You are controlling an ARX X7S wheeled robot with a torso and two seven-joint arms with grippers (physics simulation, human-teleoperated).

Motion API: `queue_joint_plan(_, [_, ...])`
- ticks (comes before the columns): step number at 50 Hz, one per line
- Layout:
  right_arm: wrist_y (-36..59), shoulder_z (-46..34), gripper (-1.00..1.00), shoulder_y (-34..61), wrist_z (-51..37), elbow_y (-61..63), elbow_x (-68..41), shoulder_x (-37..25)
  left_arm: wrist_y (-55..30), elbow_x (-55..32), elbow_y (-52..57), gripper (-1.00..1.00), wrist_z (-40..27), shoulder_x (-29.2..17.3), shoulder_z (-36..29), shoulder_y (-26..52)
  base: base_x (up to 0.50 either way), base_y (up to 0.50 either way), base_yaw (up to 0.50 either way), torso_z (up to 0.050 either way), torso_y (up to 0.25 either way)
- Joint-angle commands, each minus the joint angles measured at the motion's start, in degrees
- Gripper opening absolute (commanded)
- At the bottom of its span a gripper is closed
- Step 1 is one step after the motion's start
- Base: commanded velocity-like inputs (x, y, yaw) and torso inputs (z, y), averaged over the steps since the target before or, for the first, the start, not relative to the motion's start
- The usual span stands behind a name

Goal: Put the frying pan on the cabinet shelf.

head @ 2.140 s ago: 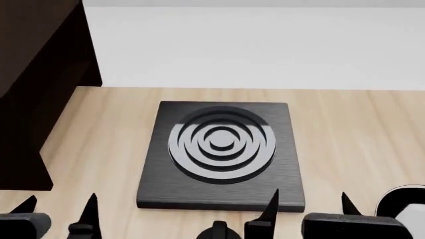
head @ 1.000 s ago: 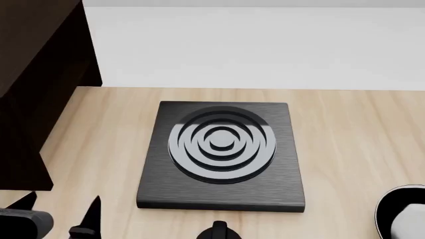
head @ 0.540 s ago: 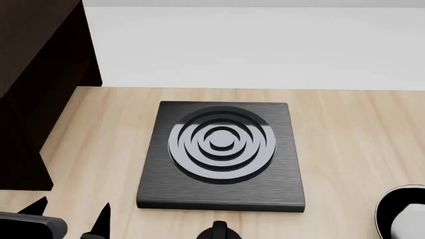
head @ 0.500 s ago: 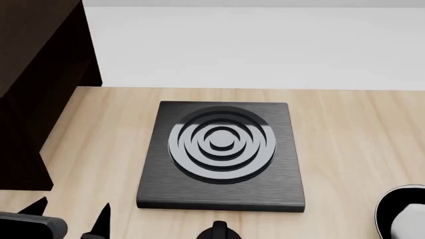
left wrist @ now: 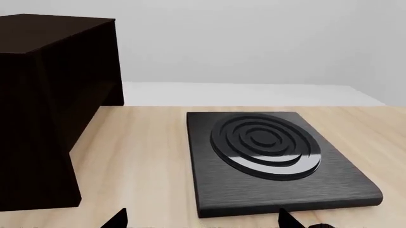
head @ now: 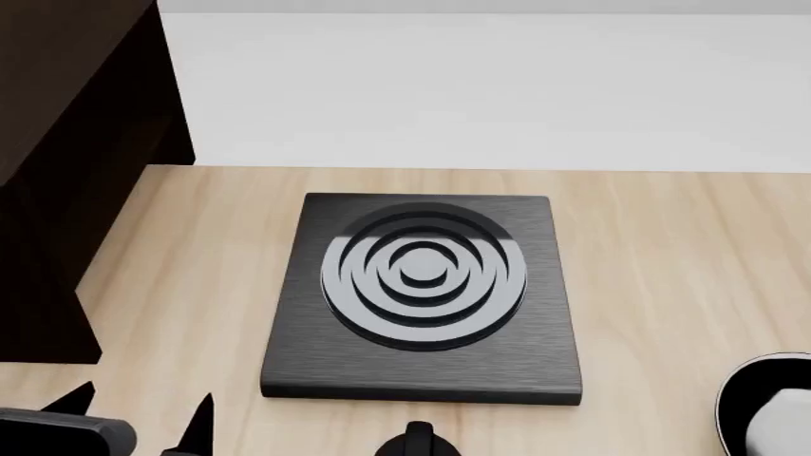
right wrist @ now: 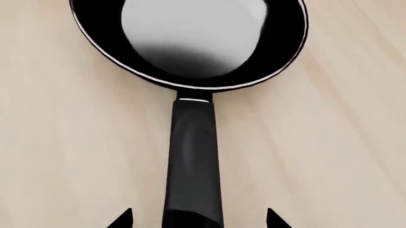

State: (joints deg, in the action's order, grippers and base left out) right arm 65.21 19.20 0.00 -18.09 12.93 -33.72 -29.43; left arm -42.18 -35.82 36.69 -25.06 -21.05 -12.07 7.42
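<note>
The frying pan (right wrist: 190, 42) lies on the light wooden tabletop, black with a pale grey inside and a thin light rim. Its long black handle (right wrist: 193, 156) points at my right gripper (right wrist: 198, 219). That gripper is open, with one fingertip on each side of the handle and not touching it. In the head view only the pan's edge (head: 761, 418) shows at the lower right, and the right gripper is out of sight. My left gripper (head: 142, 410) is open and empty over the table near the dark cabinet (head: 64, 142). The left wrist view shows the same gripper (left wrist: 201, 219) and cabinet (left wrist: 51, 95). No shelf board shows.
A black square plate with concentric rings (head: 423, 285) lies mid-table, also in the left wrist view (left wrist: 266, 152). A small black part (head: 419, 439) pokes up at the head view's bottom edge. A white wall stands behind the table's far edge.
My right gripper has dropped out of the head view. My left gripper has shifted slightly right and lower in the head view. The plate and pan have not moved.
</note>
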Motion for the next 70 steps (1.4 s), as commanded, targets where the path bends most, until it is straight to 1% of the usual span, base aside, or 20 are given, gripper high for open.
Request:
queue_joint_plan(1, [-0.52, -1.2, 1.0, 1.18, 1.48, -3.51, -0.14, -0.32, 0.29, 0.07, -0.43, 1.0, -0.11, -0.06, -0.35, -0.07, 0.0, 0.0, 0.0, 0.0, 0.0])
queue_joint_plan(5, [-0.54, -1.31, 1.0, 0.64, 1.74, -3.17, -0.37, -0.28, 0.7, 0.3, -0.81, 1.0, 0.06, -0.05, -0.62, -0.13, 0.0, 0.0, 0.0, 0.0, 0.0])
queue_joint_plan(6, [-0.33, -1.22, -1.0, 0.5, 1.82, -2.84, -0.59, -0.31, 0.89, 0.41, -0.94, 1.0, 0.14, -0.06, -0.7, -0.19, 0.0, 0.0, 0.0, 0.0, 0.0])
queue_joint_plan(8, [-0.19, -2.34, -1.0, 0.18, 2.05, -2.09, -0.24, -1.08, 0.53, 0.12, -0.6, 1.0, -0.1, -0.1, -0.62, -0.1, 0.0, 0.0, 0.0, 0.0, 0.0])
queue_joint_plan(21, [1.54, -1.89, -1.0, -0.06, -0.21, 4.21, -0.58, -1.94, 1.1, 0.26, -0.92, 1.0, -0.19, -0.23, -0.82, -0.12, 0.0, 0.0, 0.0, 0.0, 0.0])
queue_joint_plan(29, [7.72, -1.23, -1.0, 1.44, -2.96, 12.86, -2.73, -3.89, 0.92, -0.29, -1.1, 1.0, -0.54, -0.09, -0.56, 0.0, 0.0, 0.0, 0.0, 0.0, 0.0])
queue_joint_plan(38, [13.95, -0.39, -1.0, 4.04, -4.9, 18.35, -5.29, -5.06, 2.02, -0.15, -2.39, 1.0, -0.19, -0.12, -0.27, -0.15, 0.0, 0.0, 0.0, 0.0, 0.002])
queue_joint_plan(45, [19.19, -0.66, -1.0, 8.33, -6.53, 22.57, -7.98, -5.31, 2.53, -0.17, -3.09, 1.0, -0.06, -0.12, -0.22, -0.28, 0.0, 0.0, 0.0, 0.0, 0.002])
queue_joint_plan(49, [22.77, -1.56, -1.0, 12.79, -7.94, 24.73, -9.85, -5.44, 2.44, -0.62, -3.28, 1.0, 0.03, -0.09, -0.09, -0.25, 0.0, 0.0, 0.0, 0.0, 0.003])
queue_joint_plan(51, [22.14, -3.37, -1.0, 14.92, -8.23, 25.56, -10.03, -6.05, 2.68, -0.56, -3.55, 1.0, 0.21, -0.11, -0.19, -0.33, 0.0, 0.0, 0.0, 0.0, 0.0])
queue_joint_plan(53, [22.51, -8.92, -1.0, 17.71, -8.43, 25.11, -9.68, -7.64, 1.94, -1.42, -3.04, 1.0, -0.11, -0.08, 0.17, 0.08, 0.0, 0.0, 0.0, 0.0, 0.0])
queue_joint_plan(59, [18.56, -16.65, -1.0, 24.72, -8.63, 21.92, -7.89, -6.14, 0.36, -2.79, -1.6, 1.0, -1.08, -0.1, 0.51, 0.96, 0.0, 0.0, 0.0, 0.0, 0.002])
queue_joint_plan(67, [16.87, -23.09, -1.0, 31.88, -8.81, 19.14, -6.73, -3.78, 0.22, -3.26, -1.19, 1.0, -1.21, -0.3, 0.54, 1.0, 0.0, 0.0, 0.0, 0.0, 0.003])
queue_joint_plan(69, [15.97, -25.29, -1.0, 33.7, -7.49, 18.74, -7.0, -3.5, 0.28, -3.35, -1.21, 1.0, -1.83, -0.19, 1.2, 1.15, 0.0, 0.0, 0.0, 0.0, 0.0])
queue_joint_plan(70, [16.2, -26.21, -1.0, 34.85, -7.09, 18.92, -7.34, -3.21, -0.78, -5.23, -1.67, 1.0, -2.12, 0.31, 2.08, 1.63, 0.0, 0.0, 0.0, 0.0, 0.0])
